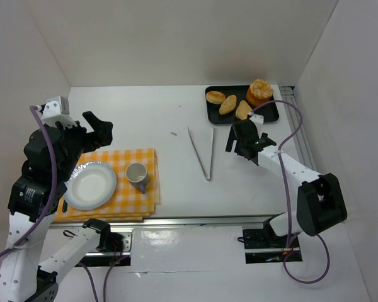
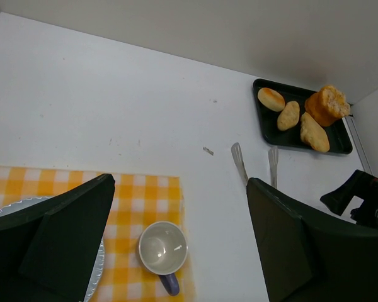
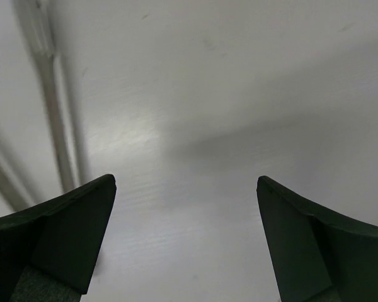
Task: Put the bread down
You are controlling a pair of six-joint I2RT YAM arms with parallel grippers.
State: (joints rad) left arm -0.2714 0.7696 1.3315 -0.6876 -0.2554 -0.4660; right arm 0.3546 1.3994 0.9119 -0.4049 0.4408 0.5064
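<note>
The bread [image 1: 243, 110] lies in the black tray [image 1: 212, 116], toward its near right part. It sits close beside the slim roll [image 1: 228, 104] and just in front of the tall orange cake [image 1: 259, 92]. A round bun [image 1: 215, 97] sits at the tray's left end. The right hand [image 1: 240, 139] hovers just off the tray's near edge, jaws spread as wide as they go and holding nothing. Its own camera shows only bare counter [image 3: 208, 94] between the fingers. The left hand [image 1: 96, 131] is well to the left of the tray, also wide open and empty. The wedge looks light and soft, easily dented, with a smooth crust that might slip. I would take it across its width near the thicker middle, closing gently, with the fingers kept clear of the roll on its left
</note>
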